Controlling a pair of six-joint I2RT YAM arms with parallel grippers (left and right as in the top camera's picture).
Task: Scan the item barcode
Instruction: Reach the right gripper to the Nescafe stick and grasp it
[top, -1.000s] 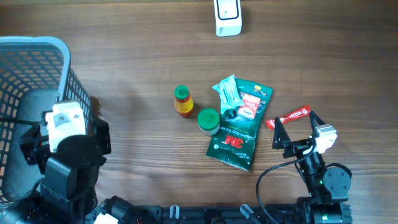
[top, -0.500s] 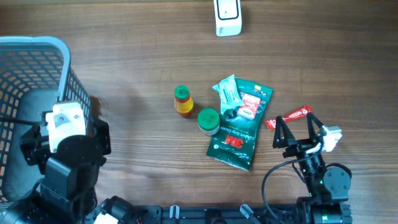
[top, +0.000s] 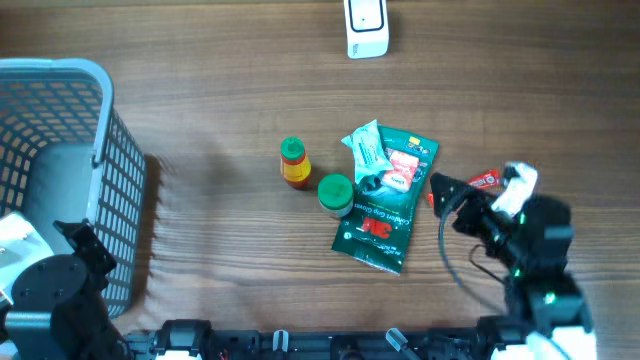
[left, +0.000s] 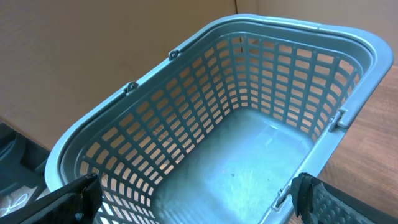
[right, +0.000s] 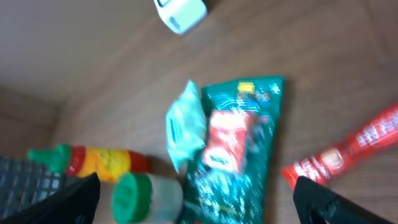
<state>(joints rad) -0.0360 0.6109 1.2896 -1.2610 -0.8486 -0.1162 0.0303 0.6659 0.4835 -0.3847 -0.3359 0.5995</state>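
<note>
Step in hand looks like the reach for an item - nothing picked, nothing scanned yet. Right hand is wide open and empty, at the near right of the tabletop, pointing left. Red sachet lies just beside it, partly hidden under the wrist. Green packet sits just left of the fingertips, with the green-lidded jar and sauce bottle further left. Next move, I judge: settle on one item, close on it, lift, turn its barcode to the white scanner at the far edge - well apart. Left hand is open and empty, over the basket at left.
</note>
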